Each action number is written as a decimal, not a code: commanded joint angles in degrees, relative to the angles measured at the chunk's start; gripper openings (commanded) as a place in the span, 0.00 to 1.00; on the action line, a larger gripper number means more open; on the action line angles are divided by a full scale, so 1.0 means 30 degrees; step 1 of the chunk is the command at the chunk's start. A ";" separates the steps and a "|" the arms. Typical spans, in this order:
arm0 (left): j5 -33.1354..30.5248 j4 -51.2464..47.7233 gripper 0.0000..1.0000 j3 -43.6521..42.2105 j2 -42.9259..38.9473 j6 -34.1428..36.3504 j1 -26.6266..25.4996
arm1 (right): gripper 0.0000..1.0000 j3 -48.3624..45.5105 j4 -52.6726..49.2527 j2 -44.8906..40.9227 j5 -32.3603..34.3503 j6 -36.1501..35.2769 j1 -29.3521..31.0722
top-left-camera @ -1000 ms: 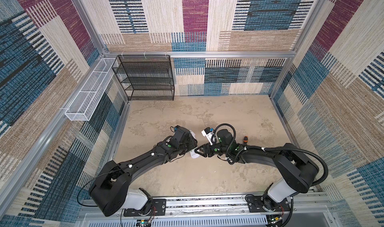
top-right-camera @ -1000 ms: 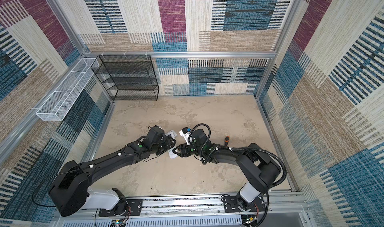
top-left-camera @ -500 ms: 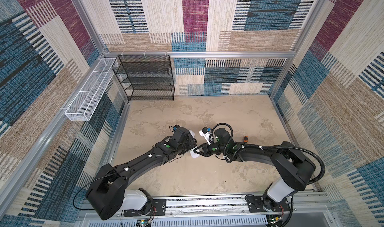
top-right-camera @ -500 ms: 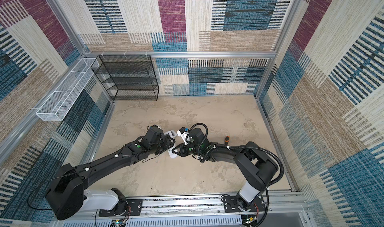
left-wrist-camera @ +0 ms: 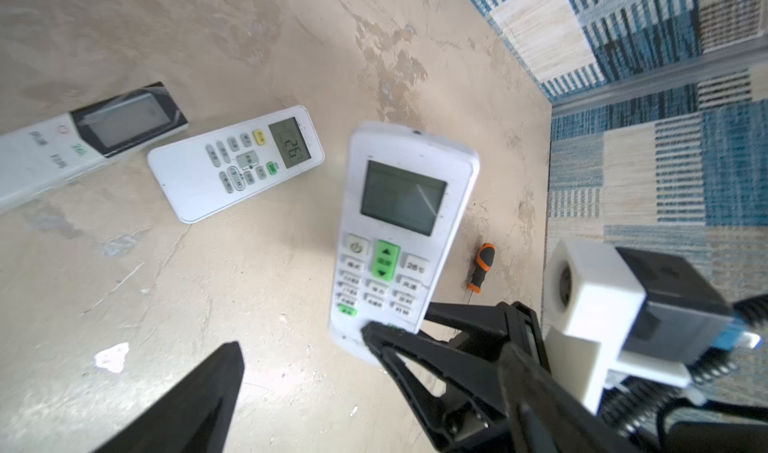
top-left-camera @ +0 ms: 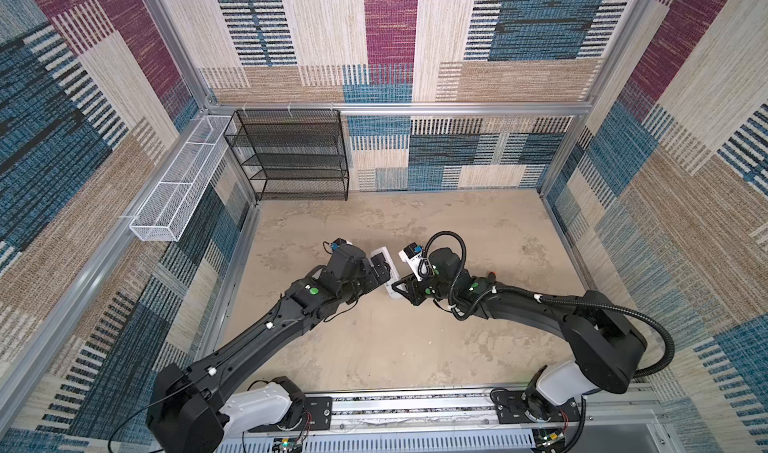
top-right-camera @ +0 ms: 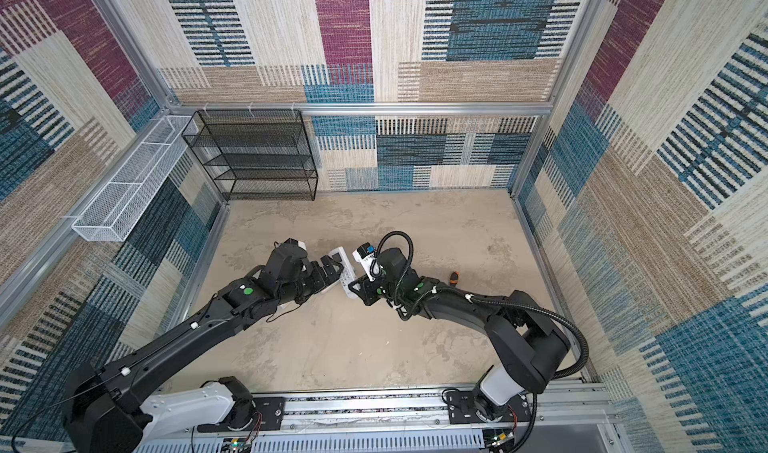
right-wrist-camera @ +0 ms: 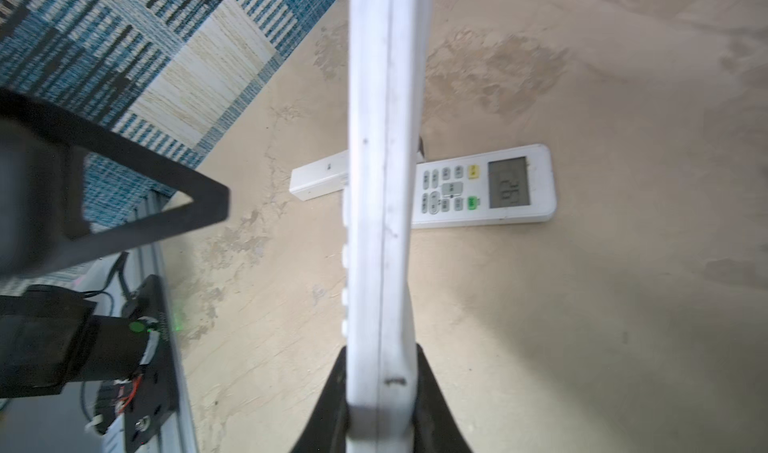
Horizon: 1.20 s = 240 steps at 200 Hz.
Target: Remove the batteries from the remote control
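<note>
Beige, mottled tabletop fills the cell floor, enclosed by walls of blue, tan and magenta woven panels. A black mesh shelf rack stands against the back wall at 11 o'clock, and a white wire basket hangs on the side wall at 10 o'clock. Both arms meet at the centre of the surface. The right gripper is clamped on the lower end of a white remote control, one finger on the key face and one on the back, holding it off the tabletop. This unit has a blank grey display and a green up/down key. The left gripper is released. Its jaws are spread wide on either side of the same lower end and neither finger touches the casing. The batteries cannot be seen, because only the key face and one edge of the held unit show and the back is not shown. A second remote control with a lit display lies face up on the surface. Just beside it lies a third remote control with a dark glossy screen. An orange-and-black screwdriver lies on the surface at 3 o'clock, near the right gripper.
</note>
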 commanded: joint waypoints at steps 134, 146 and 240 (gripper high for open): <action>0.7242 0.1808 0.65 0.0476 0.1777 -0.5806 0.2780 | 0.09 0.0404 -0.2560 -0.1200 1.1007 -0.9767 0.4116; 0.7254 0.1888 0.65 0.0282 0.2005 -0.6004 0.2780 | 0.09 0.0276 -0.2698 -0.1092 1.1348 -1.0006 0.4330; 0.7226 0.2267 0.50 -0.0675 0.3252 -0.6254 0.2809 | 0.12 -0.0032 -0.2785 -0.0511 1.3246 -1.1650 0.5219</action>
